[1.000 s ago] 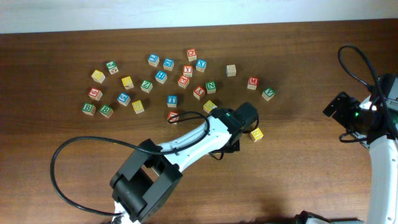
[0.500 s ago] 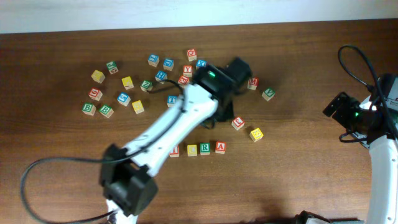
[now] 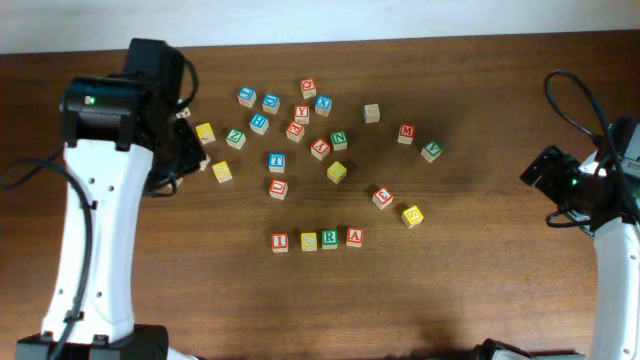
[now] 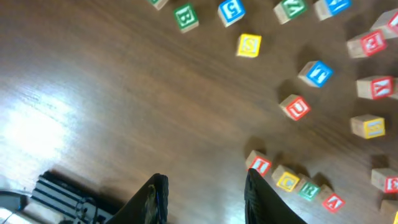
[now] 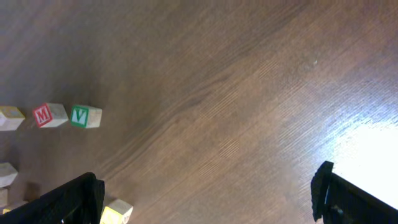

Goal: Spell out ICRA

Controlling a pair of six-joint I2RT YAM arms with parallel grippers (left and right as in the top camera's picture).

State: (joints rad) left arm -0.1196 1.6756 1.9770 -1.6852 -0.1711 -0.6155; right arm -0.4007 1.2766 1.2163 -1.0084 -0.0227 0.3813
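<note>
Four cubes stand in a row on the table's front middle: red I [image 3: 280, 241], yellow C [image 3: 309, 241], green R [image 3: 330, 239], red A [image 3: 355, 237]. The left wrist view shows the same row at lower right, from I [image 4: 260, 165] and C [image 4: 287, 181] to R [image 4: 309, 190] and A [image 4: 334, 201]. My left gripper [image 4: 205, 190] is open with only bare wood between its fingers, apart from the row. That arm [image 3: 110, 150] is over the table's left side. My right gripper [image 5: 205, 193] stands wide open and empty at the far right.
Several other letter cubes lie scattered across the back middle, among them a red M [image 3: 406, 132], a green V [image 3: 431, 150], a red cube [image 3: 383, 197] and a yellow cube [image 3: 412, 215]. The left arm covers some cubes at the back left. A black cable [image 3: 570, 105] loops above the right arm.
The left arm has swung from over the row, across the scattered cubes, to the table's far left, uncovering the four-cube row. The right arm has not moved.
</note>
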